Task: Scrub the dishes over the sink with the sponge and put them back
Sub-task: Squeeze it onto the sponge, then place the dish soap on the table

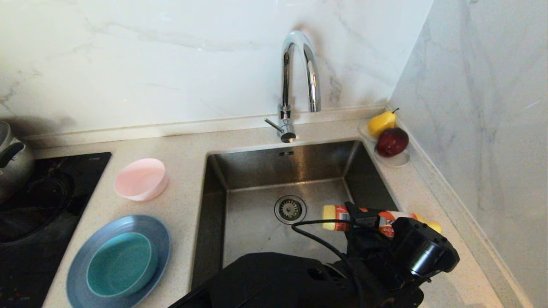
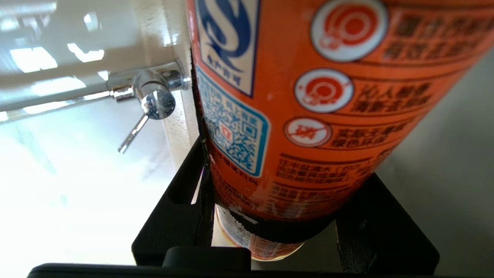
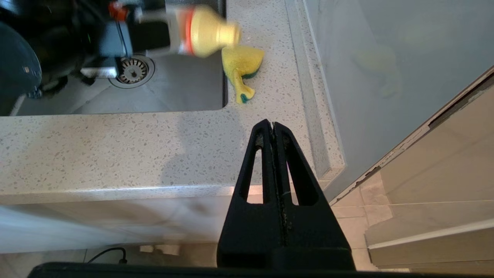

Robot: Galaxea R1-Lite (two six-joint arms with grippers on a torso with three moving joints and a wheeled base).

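The grey-blue plate (image 1: 81,273) lies on the counter left of the sink (image 1: 252,222), with the teal bowl (image 1: 120,265) in it. Behind them stands the pink bowl (image 1: 141,179). My left gripper (image 1: 364,220) reaches across to the sink's right rim, shut on an orange detergent bottle (image 1: 338,222) held about level. In the left wrist view the bottle (image 2: 308,96) fills the space between the black fingers (image 2: 185,208) of that gripper (image 2: 285,166). The yellow-and-green sponge (image 3: 241,61) lies on the counter just under the bottle's neck (image 3: 208,33). My right gripper (image 3: 273,124) is shut, empty, parked off the counter's front edge.
A chrome tap (image 1: 299,85) arches over the sink's back, and the drain strainer (image 1: 290,209) sits mid-basin. A pear (image 1: 381,122) and a red apple (image 1: 391,142) rest on a white dish (image 1: 398,161) at the back right. A black hob (image 1: 43,205) and kettle (image 1: 13,162) are far left. A marble wall closes the right side.
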